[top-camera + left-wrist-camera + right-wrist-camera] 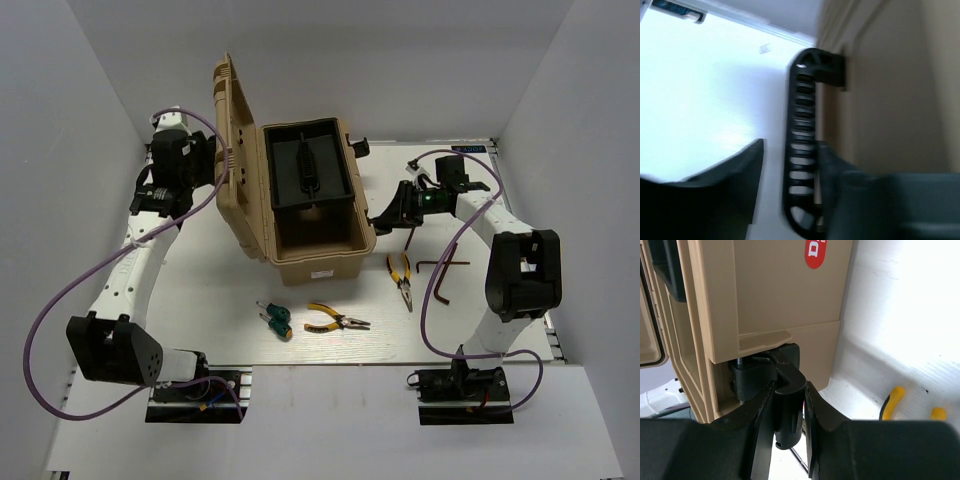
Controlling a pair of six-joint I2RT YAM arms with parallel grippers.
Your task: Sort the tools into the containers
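Fingers, top view: right gripper (386, 217) at 3 o'clock of toolbox (320, 268), left gripper (217, 163) at its lid (235, 110). Pliers (400, 281), screwdrivers (272, 318) and hex keys (443, 285) on table (200, 300), 4–7 o'clock of it.
Left wrist: fingers (725, 195) spread, lid handle (800, 150) between.
Right wrist: fingers (760, 440) pinching black latch (787, 390).

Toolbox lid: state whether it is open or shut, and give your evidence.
Open. The lid stands swung back on the left, exposing the black tray inside the toolbox.

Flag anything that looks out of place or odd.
Nothing is spilled or broken. One oddity: the right fingers close around the black latch on the toolbox, not a tool, while pliers and hex keys lie on the table beside it.
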